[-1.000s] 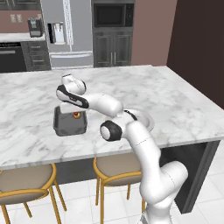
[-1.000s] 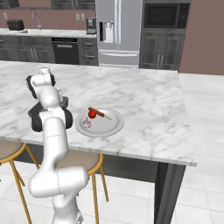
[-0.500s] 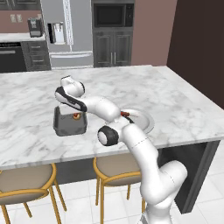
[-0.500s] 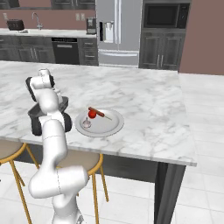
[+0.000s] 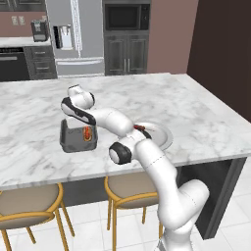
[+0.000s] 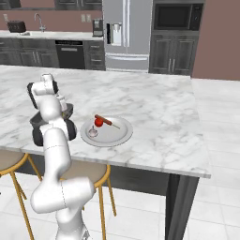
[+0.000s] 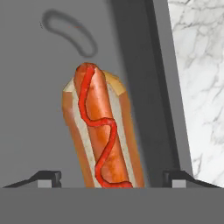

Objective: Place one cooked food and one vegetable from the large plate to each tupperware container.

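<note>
Two dark fingertips [image 7: 48, 177] of the end effector [image 7: 111, 179] stand wide apart, one on each side of a hot dog [image 7: 103, 131] and clear of it: nothing gripped. The hot dog lies flat on the floor of a grey tupperware container [image 7: 35, 131], near one long wall, a ketchup squiggle running along the sausage. Judged soft: the bun would crush under a hard pinch, and the sauce makes the top slick, so any regrasp belongs across the bun's sides at mid-length, gently

From the left base view the end effector [image 5: 78, 122] hangs over that container [image 5: 66, 142] on the marble counter [image 5: 196, 108]. Same container mostly hidden behind the arm in the right base view

Large plate [image 6: 119, 136] sits well apart, toward the arm's base, carrying a red round vegetable, likely a tomato [image 6: 98, 122], a thin reddish stick-shaped item [image 6: 107, 121] and a small pale item [image 6: 93, 133]. Tomato reads smooth, round, prone to roll: take it across its widest part. The others are too small to judge
</note>
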Controlling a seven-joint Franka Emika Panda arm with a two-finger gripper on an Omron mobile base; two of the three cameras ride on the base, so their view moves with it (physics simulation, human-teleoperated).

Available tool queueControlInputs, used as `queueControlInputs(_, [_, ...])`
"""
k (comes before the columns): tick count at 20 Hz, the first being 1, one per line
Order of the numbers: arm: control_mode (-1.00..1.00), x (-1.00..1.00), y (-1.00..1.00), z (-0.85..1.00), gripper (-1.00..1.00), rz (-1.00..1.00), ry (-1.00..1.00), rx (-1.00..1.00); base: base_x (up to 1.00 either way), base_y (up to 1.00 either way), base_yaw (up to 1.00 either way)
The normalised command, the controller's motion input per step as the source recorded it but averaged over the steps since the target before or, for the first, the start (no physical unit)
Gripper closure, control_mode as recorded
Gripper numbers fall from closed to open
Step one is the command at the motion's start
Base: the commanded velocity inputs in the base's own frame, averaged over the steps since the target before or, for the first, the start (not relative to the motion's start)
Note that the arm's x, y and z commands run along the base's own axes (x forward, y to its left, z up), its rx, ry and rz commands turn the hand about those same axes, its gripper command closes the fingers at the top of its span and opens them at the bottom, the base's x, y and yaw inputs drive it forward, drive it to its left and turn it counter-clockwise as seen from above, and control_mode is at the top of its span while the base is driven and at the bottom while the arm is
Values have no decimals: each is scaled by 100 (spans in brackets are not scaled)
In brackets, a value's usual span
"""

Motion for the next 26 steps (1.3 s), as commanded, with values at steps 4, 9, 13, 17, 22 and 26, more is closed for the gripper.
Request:
queueControlInputs(4, [-100,0,0,0,-100,0,0,0,0,0,0])
queueControlInputs(9, [-100,-8,0,43,-100,0,-1,-13,0,0,0])
queueControlInputs(13, [-100,-54,-31,60,-100,1,-19,-8,0,0,0])
queueControlInputs(17, [-100,-84,-91,76,-100,-3,-15,13,0,0,0])
queueControlInputs(22, [-100,-81,-79,77,-100,-3,3,3,0,0,0])
queueControlInputs(26, [-100,-64,-90,12,-100,-20,37,0,0,0,0])
